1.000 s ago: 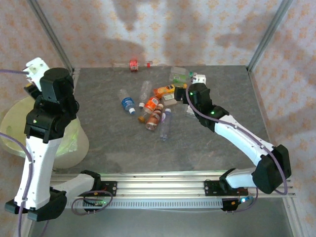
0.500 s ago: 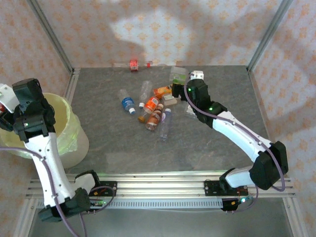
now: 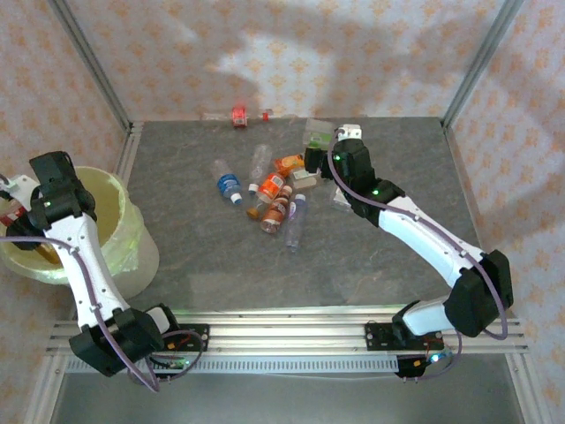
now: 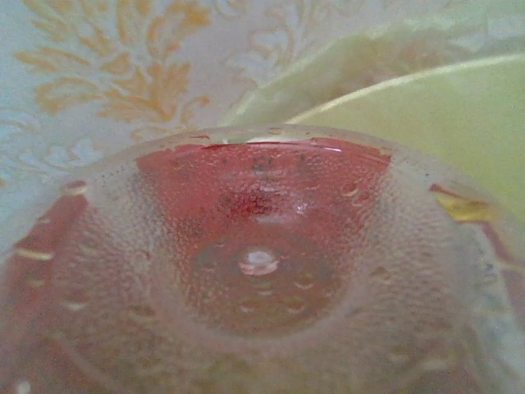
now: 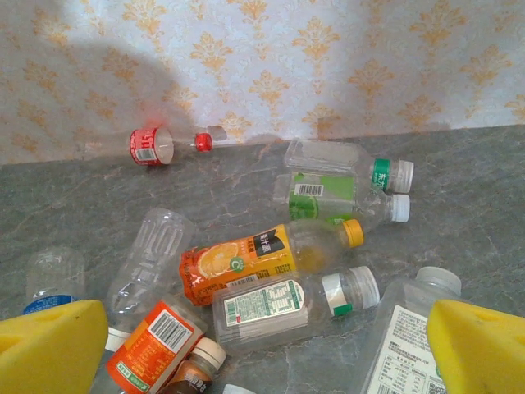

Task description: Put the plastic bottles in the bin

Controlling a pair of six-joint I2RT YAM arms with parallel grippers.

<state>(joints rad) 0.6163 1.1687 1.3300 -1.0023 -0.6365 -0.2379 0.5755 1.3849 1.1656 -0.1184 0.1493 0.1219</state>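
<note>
Plastic bottles (image 5: 238,267) lie heaped; right hand (image 5: 262,349) spread above; left hand (image 3: 13,205) apparently pinches red bottle (image 4: 262,263) over bin (image 3: 137,252).

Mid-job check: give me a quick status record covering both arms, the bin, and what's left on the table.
left gripper: at the rim of the bin, closed on a red-labelled bottle, its base toward the wrist camera
right gripper: fingers wide open, empty, hovering over the bottle cluster
bottle cluster: lying mid-table
orange juice bottle: directly ahead of the right gripper
stray bottle: red label, apart, by the back wall
bin contents: cannot tell
</note>
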